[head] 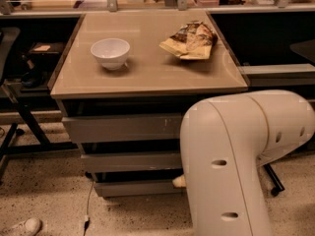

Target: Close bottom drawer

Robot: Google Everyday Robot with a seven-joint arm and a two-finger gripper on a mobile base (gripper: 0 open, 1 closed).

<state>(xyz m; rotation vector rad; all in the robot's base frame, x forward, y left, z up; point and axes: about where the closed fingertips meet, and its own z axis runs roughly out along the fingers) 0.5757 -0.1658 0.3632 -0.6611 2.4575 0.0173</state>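
Observation:
A grey cabinet with three drawers stands under a beige top. The bottom drawer point(138, 187) shows its front stepped a little forward of the middle drawer point(130, 161). My white arm point(231, 161) fills the lower right and hides most of my gripper point(179, 181); only a pale tip shows at the right end of the bottom drawer's front, touching or very close to it.
A white bowl point(110, 52) and a snack bag point(190, 40) lie on the cabinet top point(147, 77). A black stand point(19, 112) is at the left. A cable point(88, 200) runs down the speckled floor, and a white shoe point(22, 227) lies at bottom left.

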